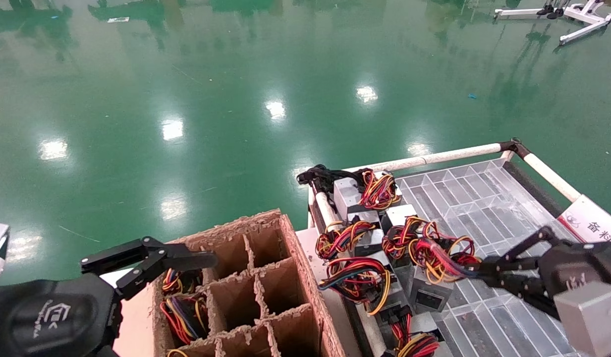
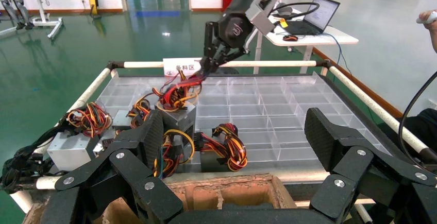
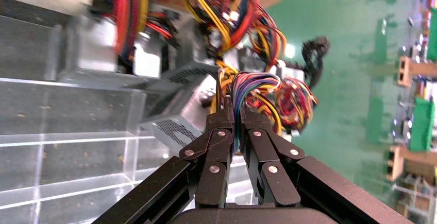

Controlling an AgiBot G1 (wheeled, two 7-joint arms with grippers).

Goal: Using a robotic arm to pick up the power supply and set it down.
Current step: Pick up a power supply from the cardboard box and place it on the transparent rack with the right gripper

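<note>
Wires [image 3: 242, 92] are pinched in the right pincer [image 3: 235, 112]: lift slowly, lest the power supply [image 1: 426, 292] swing; left pincer [image 2: 234, 136] spread, idle.

Bright overhead lights, glare spots all over the green floor [image 1: 265, 99] toward 12 o'clock; right wrist view's pretty motion-blurred.

Our right gripper [image 1: 476, 270] reaches in from four o'clock, its two fingers [image 3: 222, 121] pinched almost together. Our left gripper [image 1: 206, 258] waits at eight o'clock with fingers [image 2: 149, 134] spread wide.
</note>
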